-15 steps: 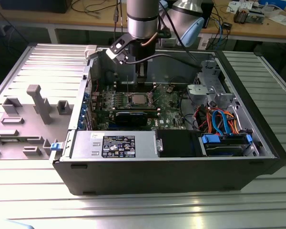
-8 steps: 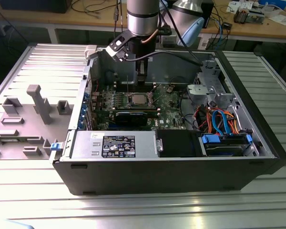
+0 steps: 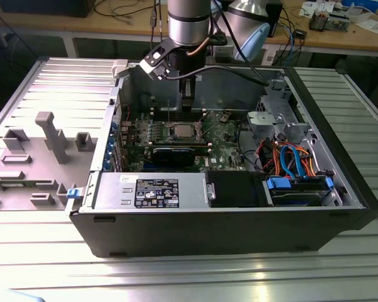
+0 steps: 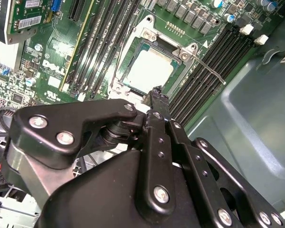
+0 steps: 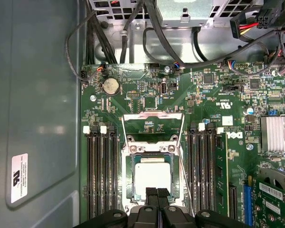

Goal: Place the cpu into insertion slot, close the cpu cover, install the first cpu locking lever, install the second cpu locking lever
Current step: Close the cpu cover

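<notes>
The gripper (image 5: 157, 195) has its two fingers pressed together with nothing visible between them. It hangs some way above the board. In the exterior view the gripper (image 3: 188, 104) points straight down into the open computer case (image 3: 208, 220), a stance that seems better suited to pushing or hooking small parts than to grasping. The cpu lies flat inside the insertion slot (image 5: 131, 178), its pale metal top about level with the socket rim, so the seating step looks done. The cpu cover (image 5: 153, 127) stands hinged up on the side of the socket away from the gripper, with green board showing through its window. That leaves the chip uncovered and reachable from above. In the second wrist view a thin wire locking lever (image 4: 210, 70) angles out over the black memory slots (image 4: 228, 47). It is released, probably because it can only clamp once the cover is down. The case rests on the ribbed metal worktop (image 3: 176, 277).
</notes>
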{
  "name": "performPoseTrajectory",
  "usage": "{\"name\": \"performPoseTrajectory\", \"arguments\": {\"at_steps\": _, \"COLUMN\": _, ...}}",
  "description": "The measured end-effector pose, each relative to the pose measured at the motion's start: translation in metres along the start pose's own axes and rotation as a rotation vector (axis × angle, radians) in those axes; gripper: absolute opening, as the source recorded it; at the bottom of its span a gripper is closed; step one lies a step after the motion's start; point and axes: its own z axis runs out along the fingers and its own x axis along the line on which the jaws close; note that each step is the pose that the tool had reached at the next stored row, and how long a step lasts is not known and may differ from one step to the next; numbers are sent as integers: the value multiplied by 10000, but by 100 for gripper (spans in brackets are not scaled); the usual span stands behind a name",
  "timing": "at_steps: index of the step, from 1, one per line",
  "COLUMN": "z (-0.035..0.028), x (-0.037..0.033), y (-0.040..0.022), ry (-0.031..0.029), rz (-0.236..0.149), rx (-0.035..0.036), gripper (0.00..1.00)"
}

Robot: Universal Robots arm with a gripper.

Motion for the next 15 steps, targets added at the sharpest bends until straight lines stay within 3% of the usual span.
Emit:
{"name": "performPoseTrajectory", "arguments": {"at_steps": 5, "z": -1, "x": 0, "y": 0, "ry": 0, "rz": 0, "rx": 0, "gripper": 11}}
{"name": "performPoseTrajectory", "arguments": {"at_steps": 8, "z": 2, "x": 0, "y": 86, "ry": 1, "rz": 0, "rx": 0, "gripper": 11}}
{"name": "performPoseTrajectory", "arguments": {"at_steps": 15, "z": 3, "x": 1, "y": 93, "ry": 1, "rz": 0, "rx": 0, "gripper": 11}}
